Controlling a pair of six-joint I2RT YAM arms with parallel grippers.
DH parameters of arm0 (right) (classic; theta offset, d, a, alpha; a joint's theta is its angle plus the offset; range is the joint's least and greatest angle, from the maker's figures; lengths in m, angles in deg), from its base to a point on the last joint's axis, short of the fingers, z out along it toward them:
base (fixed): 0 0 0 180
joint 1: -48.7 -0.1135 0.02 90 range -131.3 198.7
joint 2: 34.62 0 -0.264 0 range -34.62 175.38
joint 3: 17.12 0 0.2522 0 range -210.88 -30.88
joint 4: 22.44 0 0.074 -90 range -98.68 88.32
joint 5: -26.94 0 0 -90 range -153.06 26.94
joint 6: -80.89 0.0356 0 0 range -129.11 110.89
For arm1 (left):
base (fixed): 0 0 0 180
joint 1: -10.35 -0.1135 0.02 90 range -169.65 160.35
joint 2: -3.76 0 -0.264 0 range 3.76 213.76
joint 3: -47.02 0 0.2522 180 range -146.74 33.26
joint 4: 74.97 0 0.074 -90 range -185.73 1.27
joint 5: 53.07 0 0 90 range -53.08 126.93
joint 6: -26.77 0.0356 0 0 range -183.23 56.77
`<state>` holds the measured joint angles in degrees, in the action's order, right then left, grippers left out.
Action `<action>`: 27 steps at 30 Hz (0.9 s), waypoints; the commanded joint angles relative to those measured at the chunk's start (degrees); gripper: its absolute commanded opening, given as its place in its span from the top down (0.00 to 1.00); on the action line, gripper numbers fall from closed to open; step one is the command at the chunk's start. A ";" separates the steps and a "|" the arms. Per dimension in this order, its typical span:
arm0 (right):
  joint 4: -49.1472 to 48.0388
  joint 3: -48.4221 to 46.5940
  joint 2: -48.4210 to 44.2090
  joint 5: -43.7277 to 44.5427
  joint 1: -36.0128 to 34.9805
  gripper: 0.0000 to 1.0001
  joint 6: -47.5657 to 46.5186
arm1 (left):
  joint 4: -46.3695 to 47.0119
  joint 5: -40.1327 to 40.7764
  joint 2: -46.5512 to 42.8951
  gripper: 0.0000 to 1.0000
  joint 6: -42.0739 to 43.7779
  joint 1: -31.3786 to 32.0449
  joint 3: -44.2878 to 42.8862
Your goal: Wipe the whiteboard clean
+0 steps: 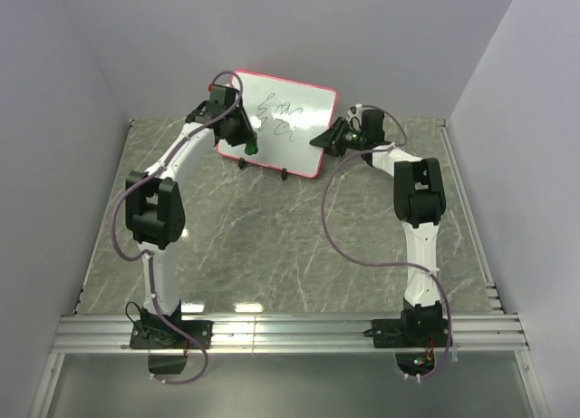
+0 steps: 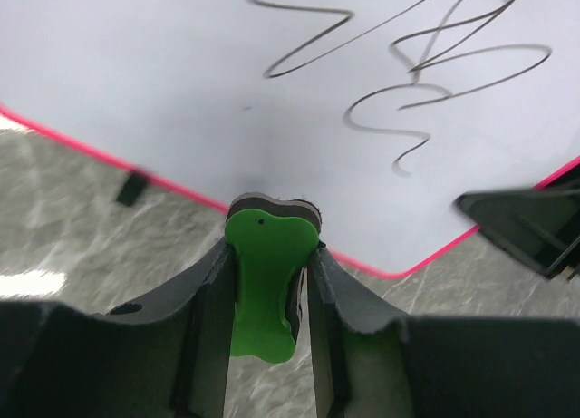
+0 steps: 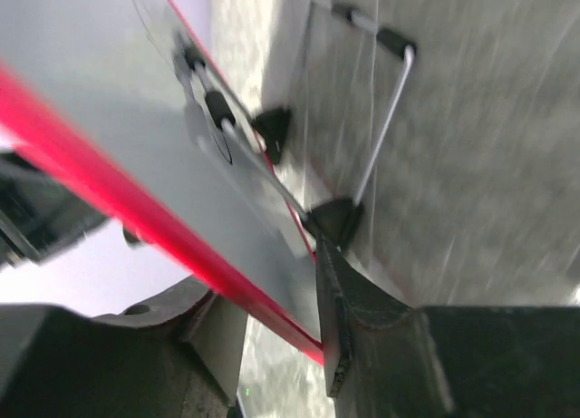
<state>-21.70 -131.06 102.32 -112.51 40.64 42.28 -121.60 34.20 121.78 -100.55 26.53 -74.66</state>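
The whiteboard (image 1: 294,132), white with a red-pink frame, stands tilted at the back of the table on two black feet (image 1: 285,172). Dark scribbles (image 1: 279,117) cross its upper middle. My left gripper (image 1: 246,144) is shut on a green-black eraser (image 1: 249,150) at the board's lower left. In the left wrist view the eraser (image 2: 263,282) sits between my fingers, its tip in front of the white surface (image 2: 181,92) below the scribbles (image 2: 408,64). My right gripper (image 1: 322,139) is closed on the board's right edge. In the right wrist view the red frame (image 3: 136,209) runs between its jaws.
Grey marble tabletop (image 1: 272,246) with light walls on three sides. A metal rail (image 1: 290,332) runs along the near edge, where both arm bases are bolted. The board's wire stand (image 3: 390,110) and a black foot (image 3: 337,220) show in the right wrist view.
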 commanded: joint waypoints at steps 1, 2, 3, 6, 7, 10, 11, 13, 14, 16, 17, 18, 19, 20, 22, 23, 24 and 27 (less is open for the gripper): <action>3.87 4.81 -6.24 -0.56 -2.40 0.92 -4.99 | 7.62 -3.43 2.83 1.00 0.58 3.49 -3.78; 4.22 6.21 -7.03 -0.47 -2.75 0.95 -5.34 | 8.25 -3.61 3.79 1.00 0.93 4.29 -4.92; 5.79 8.40 -8.43 -0.47 -3.02 0.99 -6.65 | 8.95 -4.13 5.54 1.00 1.28 5.08 -5.63; 8.70 13.42 -12.04 0.32 -4.60 1.00 -9.46 | 11.93 -4.48 8.01 1.00 1.99 8.33 -6.96; 8.80 14.83 -12.92 0.41 -4.86 1.00 -9.82 | 13.95 -4.75 8.19 1.00 2.34 9.21 -6.69; 9.50 18.96 -15.39 0.76 -6.18 1.00 -9.65 | 16.42 -3.88 7.93 1.00 3.39 12.98 -3.46; 9.67 20.19 -16.09 0.67 -6.53 1.00 -9.65 | 18.25 -3.78 7.23 1.00 3.57 13.52 -2.31; 11.16 20.99 -16.71 0.59 -8.11 1.00 -10.26 | 20.20 -3.87 6.44 1.00 4.10 14.83 1.63; 12.21 20.99 -17.41 0.93 -8.73 1.00 -10.87 | 21.34 -3.35 5.91 1.00 4.36 15.10 2.96; 14.59 21.17 -18.29 1.29 -10.49 1.00 -12.28 | 21.87 -1.33 5.38 1.00 3.84 14.84 6.73; 15.38 21.17 -19.34 1.29 -10.93 1.00 -12.72 | 22.31 -1.23 4.95 1.00 3.92 14.41 7.54; 17.30 21.34 -19.96 1.37 -11.54 1.00 -13.68 | 23.01 -1.41 4.68 1.00 4.10 13.97 8.33; 17.76 21.69 -20.57 1.20 -11.72 1.00 -13.95 | 23.63 -1.67 4.50 1.00 4.19 12.66 9.56; 18.28 22.65 -22.06 1.20 -11.72 1.00 -14.13 | 24.16 -2.02 3.89 1.00 4.27 11.86 10.18; 18.47 23.80 -23.38 0.85 -11.72 1.00 -13.96 | 25.48 -1.94 3.89 1.00 4.80 9.32 10.88; 18.73 24.67 -24.52 0.85 -11.81 1.00 -13.78 | 25.65 -2.02 4.41 1.00 4.89 8.26 10.71; 18.90 24.94 -25.05 0.76 -11.90 1.00 -13.78 | 25.92 -1.94 4.85 1.00 5.06 7.20 10.36; 20.57 25.21 -26.11 0.15 -12.51 1.00 -14.39 | 26.27 -2.20 7.40 1.00 5.24 3.51 7.73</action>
<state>-9.55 -106.91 80.25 -102.94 32.27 31.49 -97.05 30.42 125.87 -96.84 34.36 -65.46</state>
